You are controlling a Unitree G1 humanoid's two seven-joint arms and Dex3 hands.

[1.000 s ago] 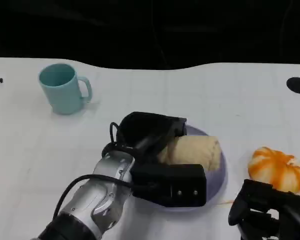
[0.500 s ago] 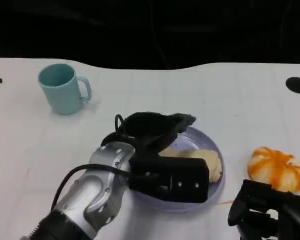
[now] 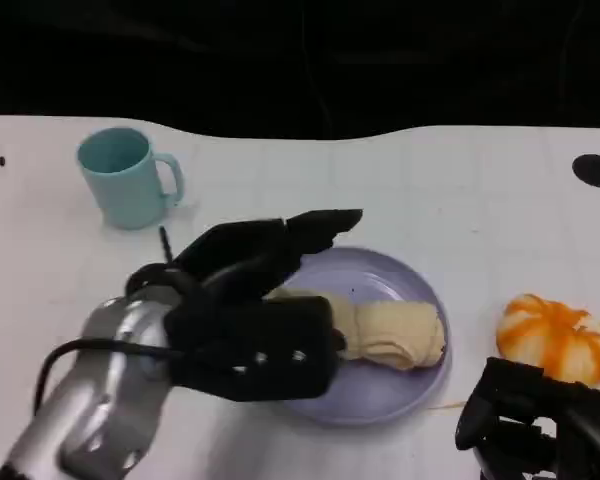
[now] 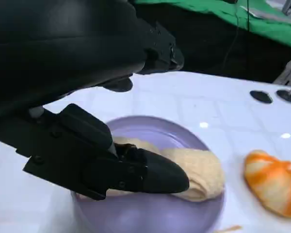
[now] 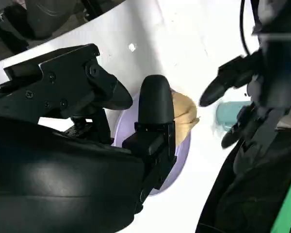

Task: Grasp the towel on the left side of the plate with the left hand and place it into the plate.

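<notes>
We see the towel [image 3: 395,332] as soft, matt beige cloth with a slightly nubby weave, lying in a smooth lilac plate [image 3: 380,400] that looks like glossy plastic. The left hand [image 3: 250,320] is matt black plastic on a brushed silver metal forearm [image 3: 90,410], and the desk [image 3: 460,200] is smooth white with a faint sheen.

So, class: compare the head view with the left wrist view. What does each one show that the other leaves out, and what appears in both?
Head view alone: the teal mug at the table's far left, and the right hand low beside the pumpkin.

Left wrist view alone: green cloth beyond the table's far edge, and two small dark discs on the tabletop.

Both: the left hand with fingers apart over the purple plate, the rolled beige towel lying in it, and the orange pumpkin.
</notes>
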